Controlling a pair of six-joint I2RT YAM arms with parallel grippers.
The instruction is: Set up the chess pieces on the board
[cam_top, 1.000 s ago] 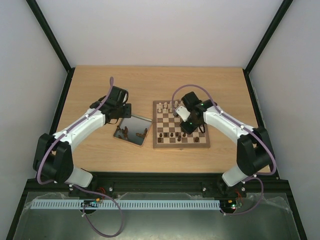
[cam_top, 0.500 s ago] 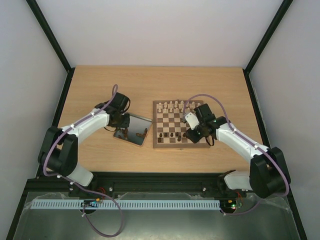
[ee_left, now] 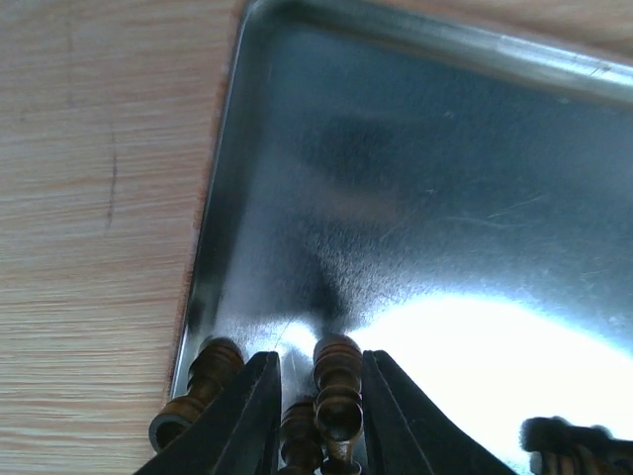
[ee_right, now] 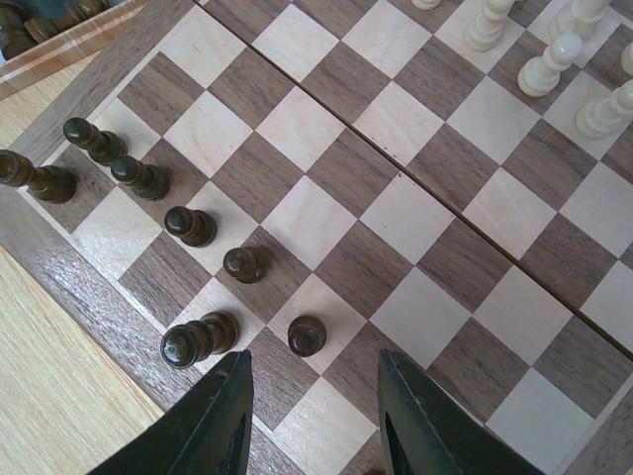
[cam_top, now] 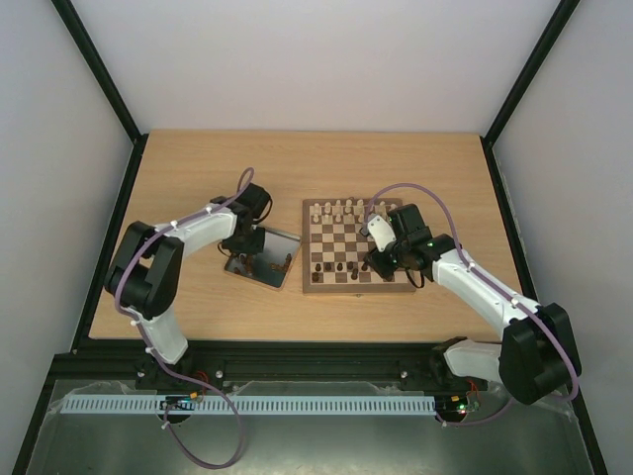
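The left gripper (ee_left: 321, 364) straddles a dark chess piece (ee_left: 338, 384) lying in the tray (ee_left: 415, 178), though I can't tell if it's pinched yet, and a crowding neighbour (ee_left: 297, 440) could get caught too; the right gripper (ee_right: 315, 368) hangs spread above the board (ee_right: 297, 218).

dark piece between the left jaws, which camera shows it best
Left wrist: the dark piece sits close up between the jaws on the metal tray. Top external hides it under the left arm; right wrist faces the board, not it.
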